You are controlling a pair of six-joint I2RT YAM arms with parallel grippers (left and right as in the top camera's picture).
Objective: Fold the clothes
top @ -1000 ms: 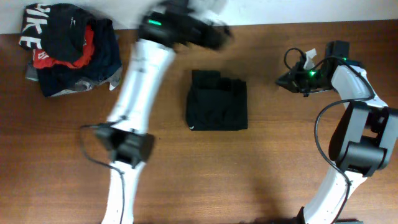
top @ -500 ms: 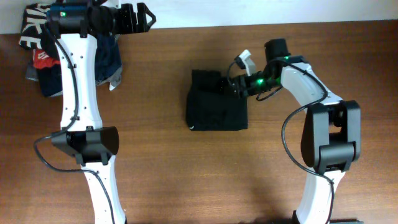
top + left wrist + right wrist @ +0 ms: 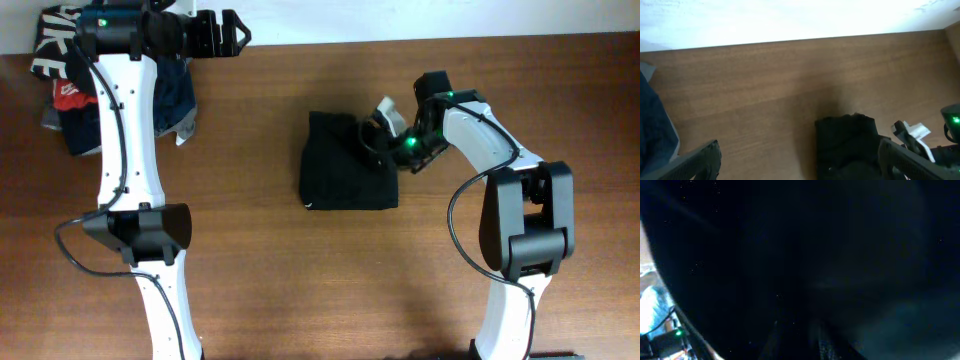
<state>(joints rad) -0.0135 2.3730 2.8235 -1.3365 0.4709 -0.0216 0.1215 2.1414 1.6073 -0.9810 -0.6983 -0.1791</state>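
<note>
Folding seems nearly done: the right gripper point(image 3: 378, 135), whose opening I cannot tell, meets the folded T-shirt point(image 3: 345, 180) at its corner, the left gripper point(image 3: 240, 30) hovers wide apart, and next comes gentle smoothing.

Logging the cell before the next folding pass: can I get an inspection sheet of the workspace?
Surface: brown wooden table, no spills seen.
Job's things: black T-shirt, folded into a rectangle, mid-table.
Clutter: pile of garments at the far left corner.
Hands: left hand open, beside the pile; right hand at the T-shirt's far right corner, opening unreadable.
Cables: left arm's cable loops near its base; right arm's cable hangs alongside it.
Surroundings: white wall behind.
</note>
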